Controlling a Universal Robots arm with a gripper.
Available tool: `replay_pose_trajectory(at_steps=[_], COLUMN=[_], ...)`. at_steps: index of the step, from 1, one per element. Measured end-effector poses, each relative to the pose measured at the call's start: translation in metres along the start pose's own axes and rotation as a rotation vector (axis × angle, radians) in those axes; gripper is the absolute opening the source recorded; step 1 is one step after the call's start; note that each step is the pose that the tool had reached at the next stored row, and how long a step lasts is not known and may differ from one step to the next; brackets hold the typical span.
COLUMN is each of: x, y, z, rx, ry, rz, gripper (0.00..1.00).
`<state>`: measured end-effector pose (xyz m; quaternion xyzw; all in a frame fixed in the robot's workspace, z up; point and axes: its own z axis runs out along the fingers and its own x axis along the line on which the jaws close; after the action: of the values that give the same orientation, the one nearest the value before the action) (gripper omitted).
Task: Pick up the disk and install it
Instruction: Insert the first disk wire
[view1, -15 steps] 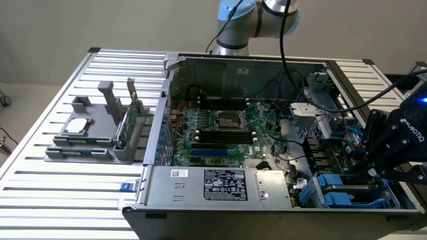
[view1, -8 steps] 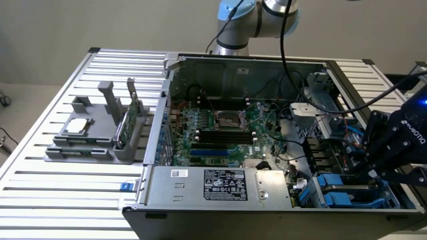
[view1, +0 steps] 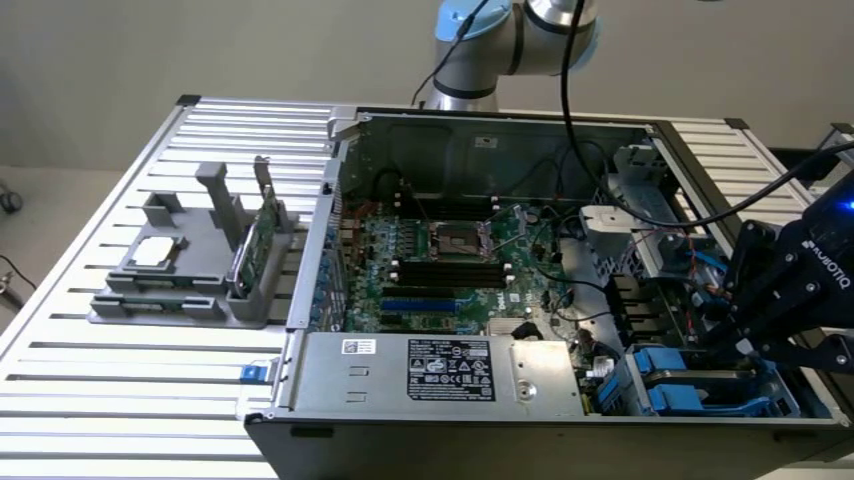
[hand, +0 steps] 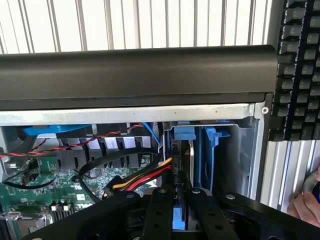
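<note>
Installing now: black two-finger gripper (hand: 181, 212) is narrowed on the blue-framed silver-grey metal disk (hand: 192, 165), edge-on in the open black computer case's (hand: 140, 70) corner bay. Seating likely needs a straight push along the slot.

The gripper (hand: 174, 207) is seen reaching into the drive bay corner of the open computer case (hand: 140, 70), its black fingers (hand: 159, 210) closed on the disk (hand: 181, 165), which stands on edge in its blue carrier. Just beside the disk, a blue bay bracket (hand: 209, 150) is seen. Red, yellow and black cables (hand: 145, 177) run up to the disk's edge. A green motherboard (hand: 40, 192) lies within the case. A keyboard (hand: 300, 65) rests outside it.
</note>
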<state>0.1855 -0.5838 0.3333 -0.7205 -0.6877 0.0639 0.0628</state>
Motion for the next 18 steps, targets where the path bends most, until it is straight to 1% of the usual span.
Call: replay_pose_trajectory(at_steps=[4,10,18], x=[-0.0010,-0.0017,-0.0026], y=[0.0004,0.0010,0.0016], z=[0.0003,0.0005,0.0016], rx=[0.0000,0.0001,0.0003], ry=[0.0019,0.0020,0.0054], rz=[0.000,0.000,-0.001], gripper=[0.17,0.17,0.17])
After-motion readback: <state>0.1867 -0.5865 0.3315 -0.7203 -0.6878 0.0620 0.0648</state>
